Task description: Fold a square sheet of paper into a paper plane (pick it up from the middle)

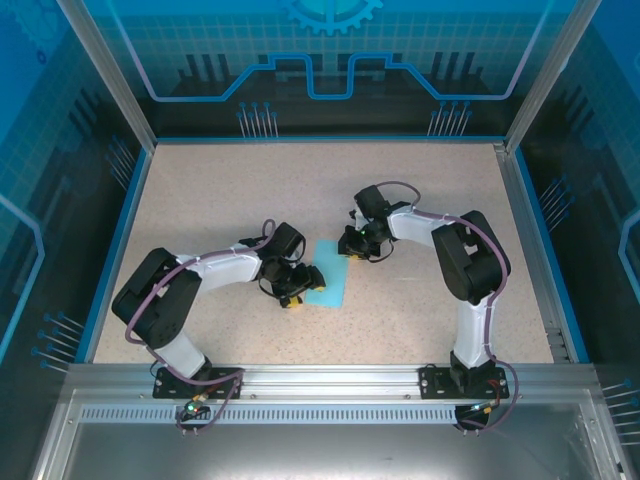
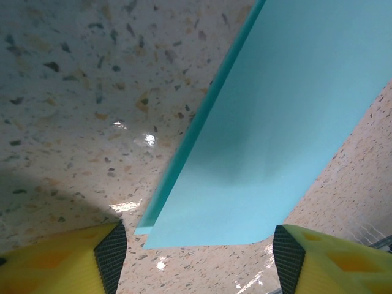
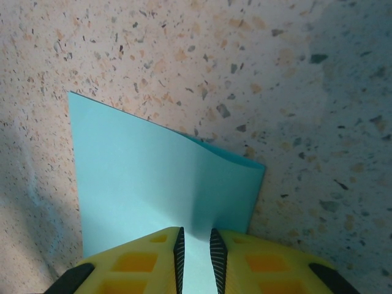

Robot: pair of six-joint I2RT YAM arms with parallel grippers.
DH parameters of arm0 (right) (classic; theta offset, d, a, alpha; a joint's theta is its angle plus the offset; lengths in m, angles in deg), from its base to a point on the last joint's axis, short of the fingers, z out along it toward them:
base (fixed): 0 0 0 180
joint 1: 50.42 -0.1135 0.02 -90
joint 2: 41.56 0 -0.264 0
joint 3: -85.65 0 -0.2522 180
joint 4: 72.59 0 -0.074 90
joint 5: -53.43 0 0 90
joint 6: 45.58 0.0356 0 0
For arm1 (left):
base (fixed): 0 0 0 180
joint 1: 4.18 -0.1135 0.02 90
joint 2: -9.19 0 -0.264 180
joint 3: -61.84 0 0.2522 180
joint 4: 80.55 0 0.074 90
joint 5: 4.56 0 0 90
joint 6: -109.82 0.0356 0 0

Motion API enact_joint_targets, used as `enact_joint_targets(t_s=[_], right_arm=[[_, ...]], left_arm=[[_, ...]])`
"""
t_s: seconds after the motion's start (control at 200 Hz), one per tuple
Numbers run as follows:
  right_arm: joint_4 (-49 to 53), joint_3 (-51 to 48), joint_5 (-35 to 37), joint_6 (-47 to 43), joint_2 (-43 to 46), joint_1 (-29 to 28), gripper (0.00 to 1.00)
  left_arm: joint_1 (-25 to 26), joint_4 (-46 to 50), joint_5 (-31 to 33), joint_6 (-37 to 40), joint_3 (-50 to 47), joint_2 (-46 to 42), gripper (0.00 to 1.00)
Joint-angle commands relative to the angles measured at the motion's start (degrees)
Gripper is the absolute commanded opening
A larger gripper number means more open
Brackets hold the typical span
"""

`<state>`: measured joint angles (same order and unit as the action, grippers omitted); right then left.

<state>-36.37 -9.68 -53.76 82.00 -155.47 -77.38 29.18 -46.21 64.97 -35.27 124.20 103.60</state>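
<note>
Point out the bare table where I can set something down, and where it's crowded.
Bare table runs along the far wall beyond both grippers, and by the front rail between left arm and right arm. Crowded: the middle, where the right gripper is part open over the square sheet of paper and the open left gripper sits at its other end.

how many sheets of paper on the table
1: the folded cyan sheet of paper, centre of the table, right gripper part open over its far edge, open left gripper at its near end.
</note>
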Motion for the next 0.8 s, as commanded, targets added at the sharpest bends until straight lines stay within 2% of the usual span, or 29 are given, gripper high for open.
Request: enact_joint_targets(t_s=[0.0,0.3,0.795], right_arm=[[1.8,-2.1,2.4,0.7,-3.4,0.8,0.23],[1.9,-2.0,2.2,0.6,-4.0,0.8,0.23],[2.2,-1.7,2.2,0.6,-4.2,0.9,0.23]], left_arm=[[0.5,-1.0,-2.3,1.2,1.0,1.4,0.68],[0.6,-4.7,-5.5,1.2,0.9,1.0,0.62],[0.5,-5.7,-5.8,2.3,1.1,-1.6,0.54]])
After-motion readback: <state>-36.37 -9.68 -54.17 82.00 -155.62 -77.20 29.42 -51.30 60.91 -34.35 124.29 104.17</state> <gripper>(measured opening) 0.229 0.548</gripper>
